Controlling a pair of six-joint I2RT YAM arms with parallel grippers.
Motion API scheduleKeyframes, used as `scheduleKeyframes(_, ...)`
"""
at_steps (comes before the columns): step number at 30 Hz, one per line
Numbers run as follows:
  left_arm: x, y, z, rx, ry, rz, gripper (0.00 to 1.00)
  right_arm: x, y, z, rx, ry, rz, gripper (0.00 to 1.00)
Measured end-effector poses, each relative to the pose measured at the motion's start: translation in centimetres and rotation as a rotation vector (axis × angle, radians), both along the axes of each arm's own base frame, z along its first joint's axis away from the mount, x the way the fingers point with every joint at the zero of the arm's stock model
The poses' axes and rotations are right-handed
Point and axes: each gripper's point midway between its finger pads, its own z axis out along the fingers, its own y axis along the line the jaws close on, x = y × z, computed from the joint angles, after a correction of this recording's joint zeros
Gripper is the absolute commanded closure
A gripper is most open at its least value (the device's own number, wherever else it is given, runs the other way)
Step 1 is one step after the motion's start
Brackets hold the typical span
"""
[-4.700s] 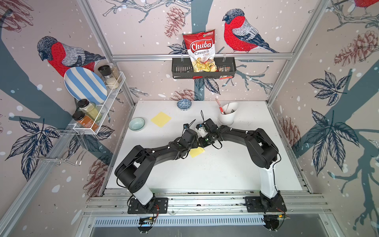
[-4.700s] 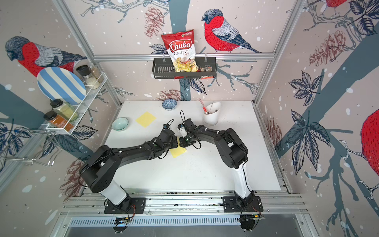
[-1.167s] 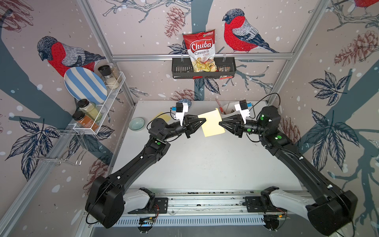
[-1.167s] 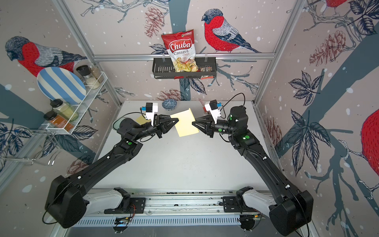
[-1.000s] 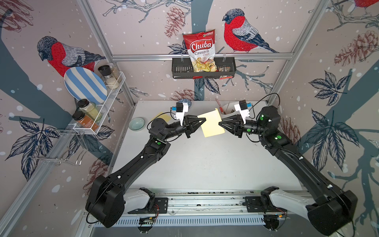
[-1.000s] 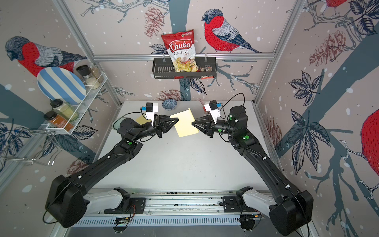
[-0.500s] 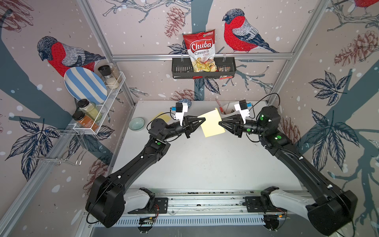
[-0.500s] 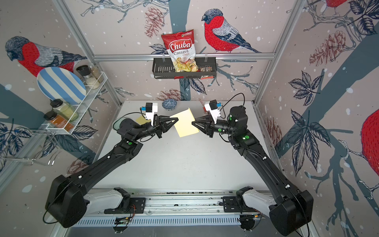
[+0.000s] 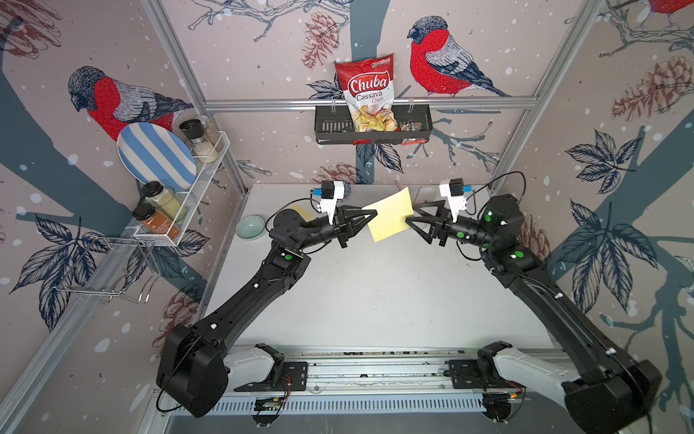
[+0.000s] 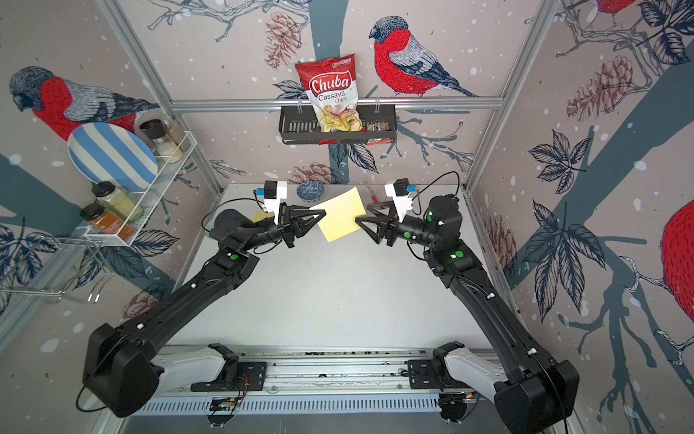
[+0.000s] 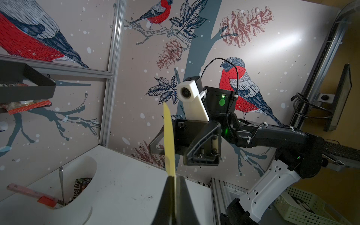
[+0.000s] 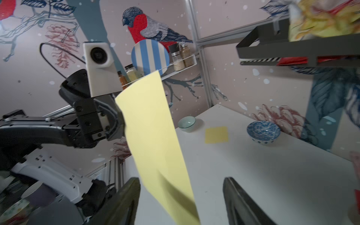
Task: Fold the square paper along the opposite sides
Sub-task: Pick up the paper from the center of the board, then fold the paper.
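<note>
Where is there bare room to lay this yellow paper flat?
The wide middle of the table, between the left arm, the right arm and the front rail, is bare. The far edge is crowded: green bowl, spare yellow sheet, blue bowl, white cup.

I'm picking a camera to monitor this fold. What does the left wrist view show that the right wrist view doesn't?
Only left wrist: the paper edge-on, and a white cup. Only right wrist: the paper's broad face, a second sheet flat on the table, a pale bowl, a blue bowl and a striped plate. Both: the left gripper shut on the paper, the right gripper open.
</note>
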Motion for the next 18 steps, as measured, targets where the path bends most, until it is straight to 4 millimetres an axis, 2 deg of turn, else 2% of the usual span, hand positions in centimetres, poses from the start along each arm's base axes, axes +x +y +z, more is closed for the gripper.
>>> scheduleKeyframes(6, -0.7, -0.2, 0.3, 0.089, -0.015, -0.022, 1.00, 3.5, -7.1, 0.2, 0.089, 0.036, -0.242, 0.28)
scheduleKeyframes(8, -0.7, -0.2, 0.0, 0.116, -0.012, -0.020, 1.00, 3.9, -8.0, -0.1, 0.116, 0.060, -0.240, 0.28)
scheduleKeyframes(14, -1.3, -0.4, -1.3, 0.163, 0.020, -0.068, 1.00, 2.9, -6.2, -0.6, 0.123, 0.081, -0.063, 0.29)
scheduleKeyframes(18, -1.3, -0.8, -1.9, 0.171, 0.039, -0.106, 1.00, 0.6, -3.5, -0.6, 0.093, 0.058, 0.083, 0.29)
